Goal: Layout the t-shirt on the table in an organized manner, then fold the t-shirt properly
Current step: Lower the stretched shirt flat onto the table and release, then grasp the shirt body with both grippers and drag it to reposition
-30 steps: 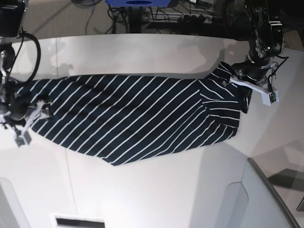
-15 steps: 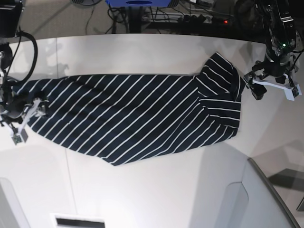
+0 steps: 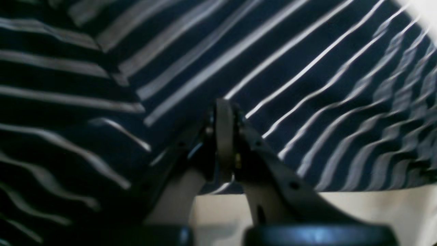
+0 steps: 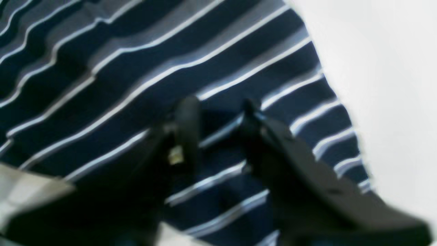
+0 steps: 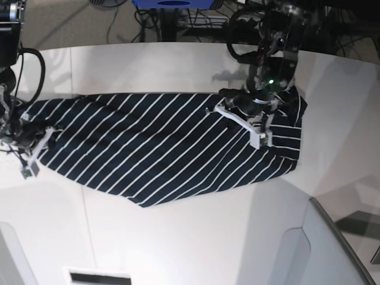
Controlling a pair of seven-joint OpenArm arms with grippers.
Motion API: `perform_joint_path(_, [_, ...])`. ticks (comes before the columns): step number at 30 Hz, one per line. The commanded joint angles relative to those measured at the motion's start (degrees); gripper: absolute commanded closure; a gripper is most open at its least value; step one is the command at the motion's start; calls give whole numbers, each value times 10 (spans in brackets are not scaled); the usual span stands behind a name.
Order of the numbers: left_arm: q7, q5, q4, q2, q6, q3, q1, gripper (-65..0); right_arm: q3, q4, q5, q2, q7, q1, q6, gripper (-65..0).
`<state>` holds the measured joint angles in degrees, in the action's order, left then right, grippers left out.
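Observation:
The t-shirt (image 5: pixel 148 142), dark navy with thin white stripes, lies spread lengthwise across the white table (image 5: pixel 178 237). My left gripper (image 5: pixel 249 116) hovers over the shirt's right part, near the sleeve. In the left wrist view its jaws (image 3: pixel 223 106) are pressed together in front of the striped cloth (image 3: pixel 307 68), and I see no fabric pinched between them. My right gripper (image 5: pixel 41 139) is at the shirt's left end. In the right wrist view it (image 4: pixel 218 106) has a narrow gap between its fingers, with striped cloth (image 4: pixel 136 51) under them and bare table (image 4: pixel 392 68) to the right.
Cables and a blue object (image 5: pixel 172 3) sit beyond the table's far edge. A grey raised panel with a dark rim (image 5: pixel 332 237) fills the near right corner. A white slotted piece (image 5: pixel 98 276) lies at the front edge.
The left arm has swung from beyond the shirt's right edge to over its right part, and its jaws stayed shut. The right gripper's jaws have narrowed at the left end.

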<state>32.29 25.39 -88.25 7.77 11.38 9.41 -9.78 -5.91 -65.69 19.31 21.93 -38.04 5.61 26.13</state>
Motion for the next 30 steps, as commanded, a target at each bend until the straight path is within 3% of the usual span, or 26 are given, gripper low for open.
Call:
perform_joint_path(1, [-14, 1, 12, 1, -2, 7, 17, 0, -3, 9, -2, 14, 9, 15, -2, -57])
perform_joint_path(3, [-15, 1, 56, 3, -1, 13, 36, 0, 1, 38, -2, 14, 9, 19, -2, -17])
perform_joint_path(5, [-15, -9, 99, 4, 2, 12, 54, 0, 2, 54, -2, 13, 9, 16, -2, -17])
perform_joint_path(9, [-17, -100, 161, 1, 8, 13, 100, 0, 7, 44, -2, 7, 8, -13, -2, -14])
perform_joint_path(13, [-53, -167, 203, -7, 7, 16, 151, 0, 78, 5, -1, -3, -9, -40, -2, -9])
perform_joint_path(18, [-92, -198, 293, -18, 7, 38, 241, 0, 152, -72, 0, -36, -21, -89, -5, -9])
perform_joint_path(23, [-182, -194, 406, -25, 7, 132, 319, 0, 214, -146, 0, -69, -66, -105, -5, -8])
perform_joint_path(26, [-248, -193, 486, -54, 7, 174, 355, 0, 250, -187, 0, -84, -97, -103, -6, -8])
perform_joint_path(30, [-314, -194, 577, -98, 7, 182, 387, 0, 286, -224, -1, -102, -125, -92, -6, -8])
